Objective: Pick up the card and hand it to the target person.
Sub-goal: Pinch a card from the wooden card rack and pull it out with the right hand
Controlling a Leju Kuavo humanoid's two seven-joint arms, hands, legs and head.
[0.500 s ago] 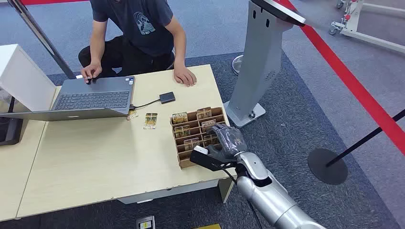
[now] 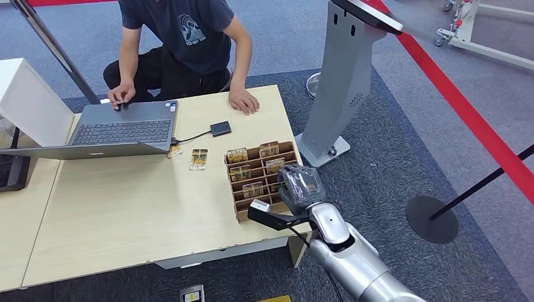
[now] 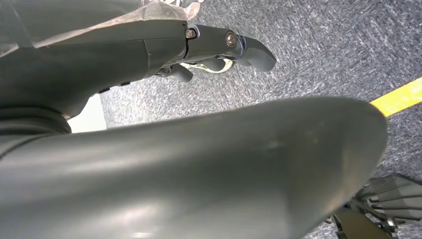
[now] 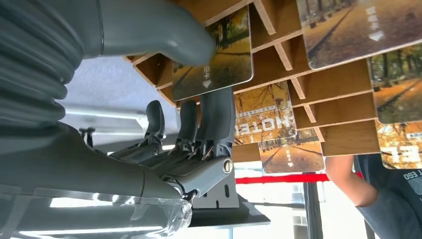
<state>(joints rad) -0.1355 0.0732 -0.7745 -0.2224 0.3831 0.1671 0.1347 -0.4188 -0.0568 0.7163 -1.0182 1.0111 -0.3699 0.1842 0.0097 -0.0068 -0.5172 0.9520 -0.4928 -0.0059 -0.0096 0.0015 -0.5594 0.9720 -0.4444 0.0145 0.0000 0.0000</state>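
My right hand (image 2: 301, 187) is at the brown slotted wooden card rack (image 2: 242, 212), thumb and fingers (image 4: 215, 119) closing either side of an autumn-photo hotel card (image 4: 219, 62) in its slot.

Risk, I judge: a pinch this shallow could slip, or drag the light rack. Cards read "HOTEL". Left hand (image 3: 214, 47): fingers curled, empty.

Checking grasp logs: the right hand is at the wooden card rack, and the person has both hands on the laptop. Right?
Not quite. The right hand is at the wooden card rack, but the head view shows one of the person's hands on the laptop and the other flat on the table.
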